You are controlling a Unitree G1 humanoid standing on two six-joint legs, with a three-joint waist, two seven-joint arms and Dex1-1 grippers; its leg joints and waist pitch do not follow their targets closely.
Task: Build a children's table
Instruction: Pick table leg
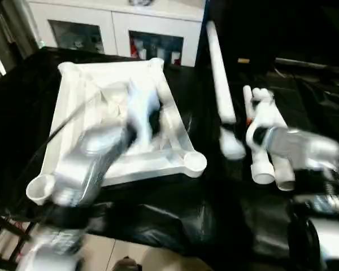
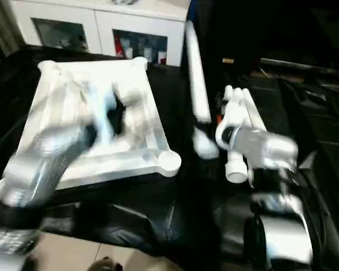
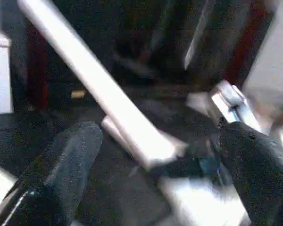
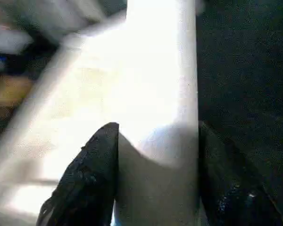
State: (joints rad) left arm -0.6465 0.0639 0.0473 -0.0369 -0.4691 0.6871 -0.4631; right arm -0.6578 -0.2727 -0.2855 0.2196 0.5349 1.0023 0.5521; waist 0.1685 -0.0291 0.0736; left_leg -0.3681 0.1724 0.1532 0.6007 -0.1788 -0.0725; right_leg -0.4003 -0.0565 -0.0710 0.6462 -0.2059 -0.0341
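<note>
The white tabletop [image 1: 79,96] lies upside down on the black cloth, ribs up, with a round socket [image 1: 193,162] at its near right corner. My left gripper [image 1: 152,120] hovers over the ribbed underside. In the left wrist view its fingers [image 3: 70,160] stand wide apart with a long white leg seen between them. That leg [image 1: 220,73] is held up in my right gripper, to the right of the tabletop. Further right is a bunch of white legs [image 1: 269,121]. My right gripper [image 1: 255,135] is to the left of that bunch, and its black fingers [image 4: 92,174] press both sides of the long leg [image 4: 155,84].
The black-draped work table [image 1: 158,209] ends near the bottom of the head views, with pale floor [image 1: 130,254] below its edge. A white cabinet with glass doors [image 1: 113,25] stands behind the table. Dark cloth folds lie at the far right [image 1: 322,90].
</note>
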